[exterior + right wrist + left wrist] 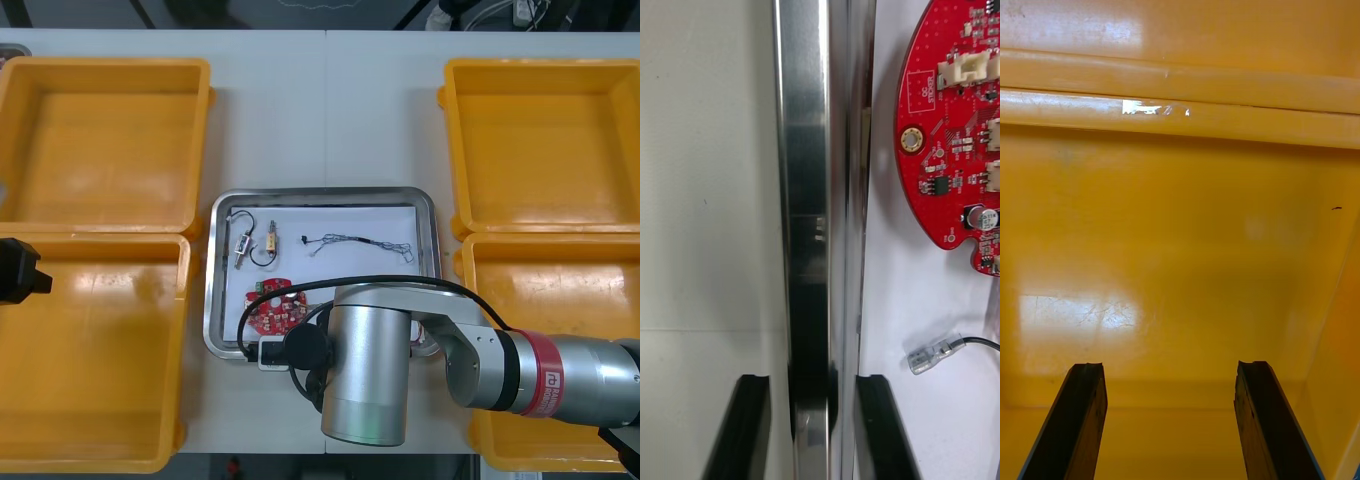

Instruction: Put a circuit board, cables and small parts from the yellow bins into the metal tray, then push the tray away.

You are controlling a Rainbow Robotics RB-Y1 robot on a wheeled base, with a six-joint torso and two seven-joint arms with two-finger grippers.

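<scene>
Polished steel rims the metal tray (pixel 212 290), white inside, which sits mid-table (pixel 330 110) between four yellow bins (pixel 105 130) of smooth, glossy plastic. From the front I see a round red circuit board (pixel 275 308) at the tray's near left, small metal parts (pixel 243 250) beyond it, and a thin twisted cable (pixel 360 242) toward the far right. My right arm (pixel 365 375), a fat silver cylinder, lies across the tray's near edge and covers its own hand. The left arm (pixel 20 270) pokes in at the left edge over the near left bin.

The right wrist view gives me what the arm blocks. The right hand (pixel 812 379) is closing on the tray's mirror-bright rim, one finger on the table side and the other over the white liner. Just inside lie the board's edge, studded with tiny components, and a black cable (pixel 981 343) ending in a small clear plug.

In the left wrist view the left hand (pixel 1171 367) hangs released over a bin's scuffed floor.
</scene>
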